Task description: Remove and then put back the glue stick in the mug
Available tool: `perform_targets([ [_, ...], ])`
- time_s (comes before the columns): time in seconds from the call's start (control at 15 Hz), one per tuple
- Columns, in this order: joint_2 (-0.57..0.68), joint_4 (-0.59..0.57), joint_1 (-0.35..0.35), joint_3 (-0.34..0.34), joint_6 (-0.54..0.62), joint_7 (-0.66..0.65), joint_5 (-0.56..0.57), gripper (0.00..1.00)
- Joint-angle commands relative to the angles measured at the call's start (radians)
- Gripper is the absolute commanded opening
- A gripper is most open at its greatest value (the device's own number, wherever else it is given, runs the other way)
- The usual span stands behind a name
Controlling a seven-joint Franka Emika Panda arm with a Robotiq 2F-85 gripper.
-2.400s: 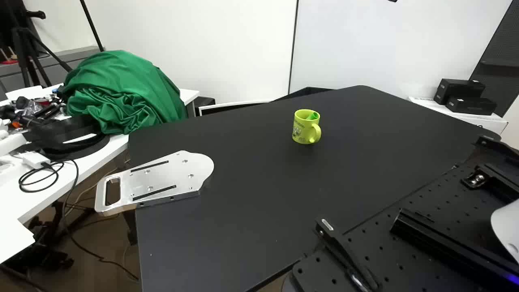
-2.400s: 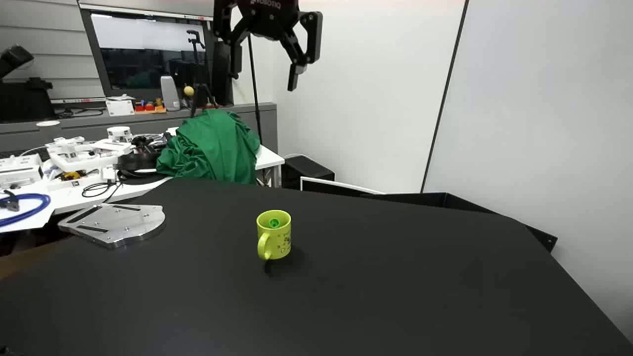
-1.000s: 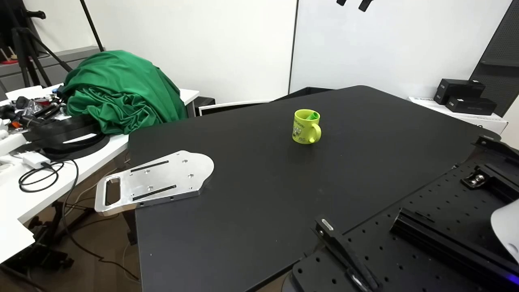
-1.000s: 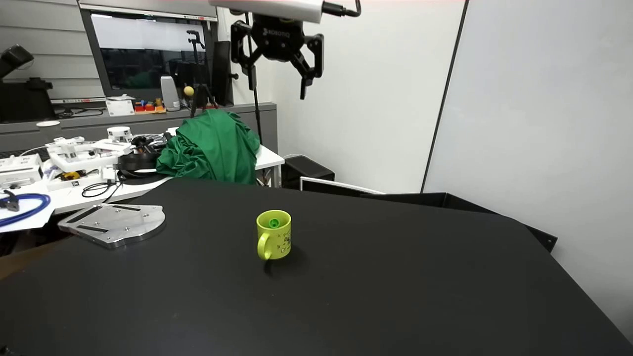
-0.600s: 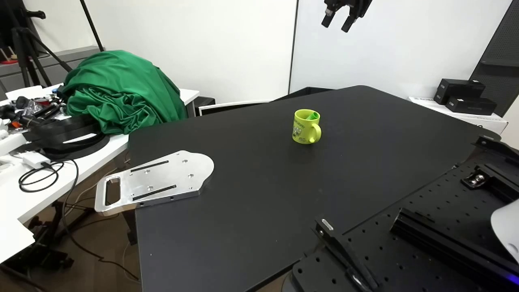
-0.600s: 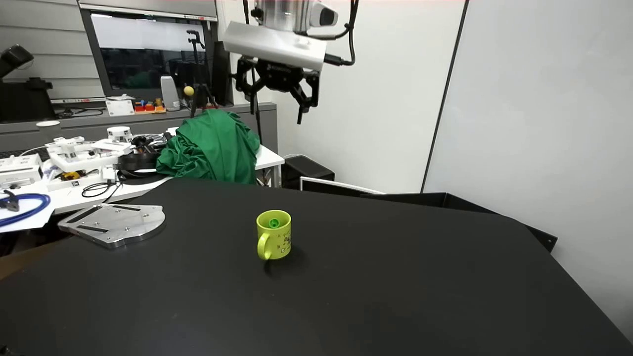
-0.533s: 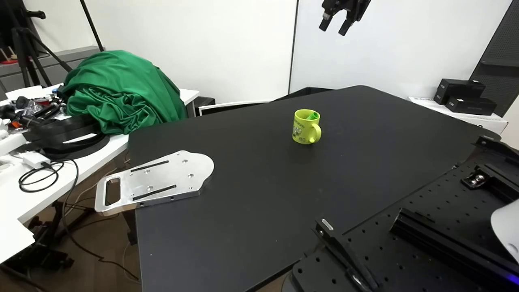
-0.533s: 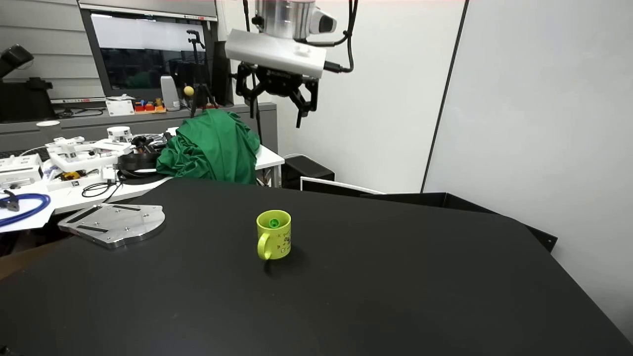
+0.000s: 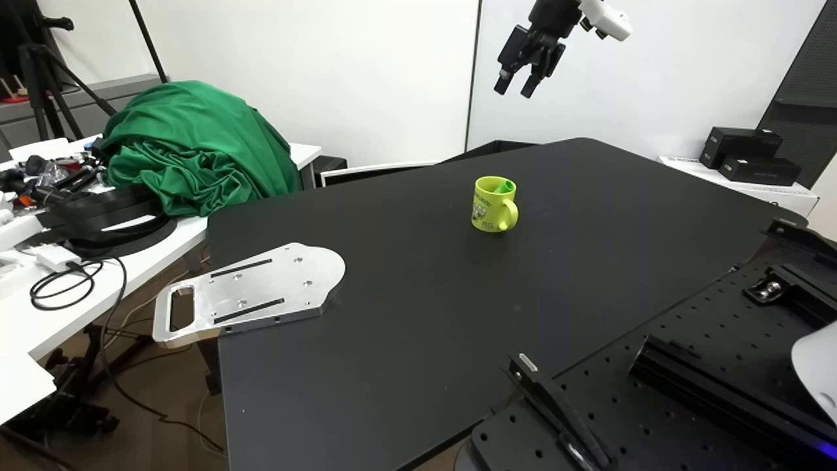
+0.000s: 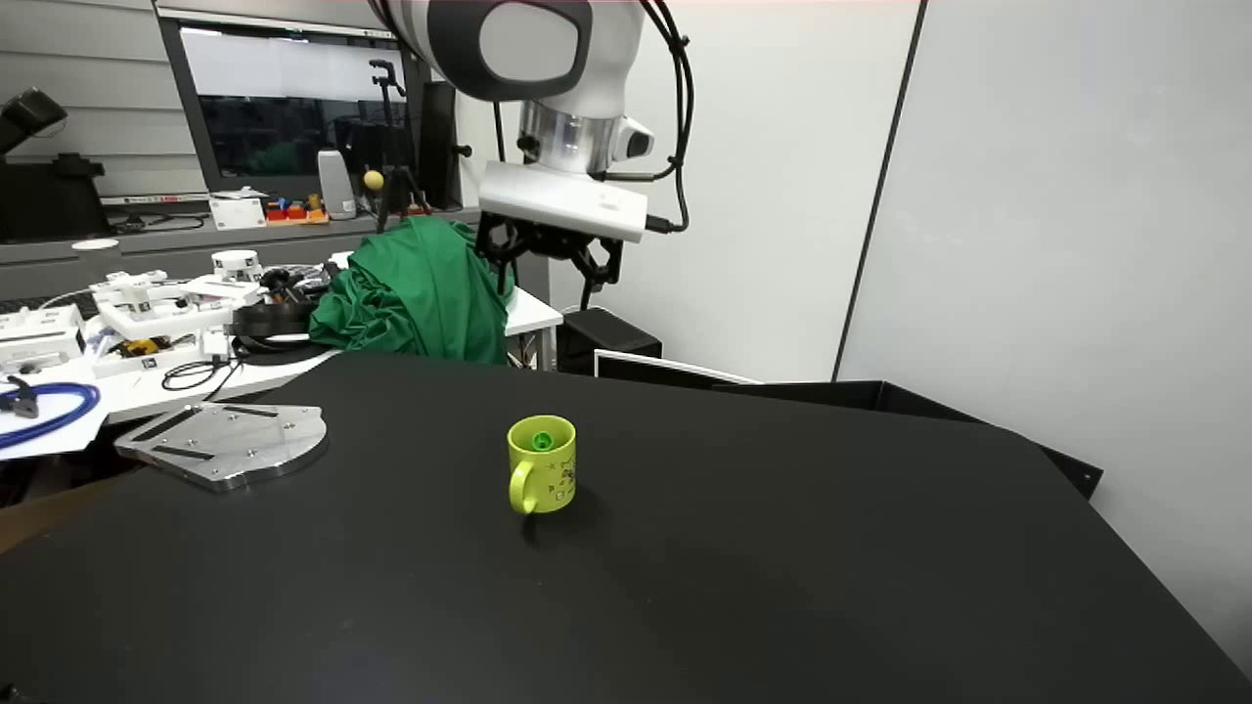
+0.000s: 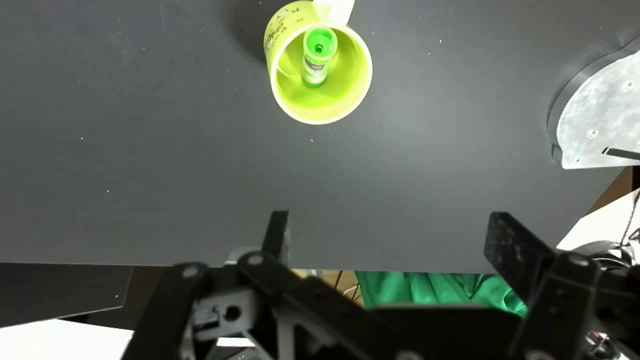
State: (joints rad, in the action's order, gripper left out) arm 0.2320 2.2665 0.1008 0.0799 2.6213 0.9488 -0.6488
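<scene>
The lime-green mug (image 9: 487, 208) stands upright on the black table; in the wrist view the mug (image 11: 327, 111) shows its inside near the top. Within it the green glue stick (image 11: 315, 67) leans against the wall on the handle side. Both exterior views show the end of the glue stick (image 9: 505, 188) (image 10: 542, 443) just inside the mug (image 10: 553, 479). High above the table hangs my gripper (image 9: 515, 89) (image 10: 544, 293), apart from the mug. Its fingers are spread wide with nothing between them, as the wrist view of the gripper (image 11: 387, 225) confirms.
A flat metal plate (image 9: 274, 281) (image 10: 240, 445) lies at the edge of the black table (image 9: 392, 366). Beyond, a green cloth bundle (image 9: 196, 144) sits on a cluttered white table. Black rails (image 9: 559, 412) and a perforated board (image 9: 621, 392) border the near side.
My gripper has come down from the top of the exterior views, and more of the arm shows. It has stayed open. Mug and glue stick have not moved.
</scene>
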Motion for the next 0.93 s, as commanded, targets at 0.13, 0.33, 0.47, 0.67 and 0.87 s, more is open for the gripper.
perform_targets([
  [0.13,0.16,-0.109,0.087,-0.08,0.006,0.027,0.001,1.0],
  [0.33,0.216,-0.132,0.112,-0.102,0.007,0.016,0.016,1.0],
  [0.47,0.241,-0.138,0.128,-0.118,0.008,0.014,0.018,1.0],
  [0.67,0.247,-0.137,0.144,-0.11,-0.077,-0.03,0.073,1.0],
  [0.87,0.237,-0.108,0.149,-0.123,-0.045,-0.011,0.076,1.0],
])
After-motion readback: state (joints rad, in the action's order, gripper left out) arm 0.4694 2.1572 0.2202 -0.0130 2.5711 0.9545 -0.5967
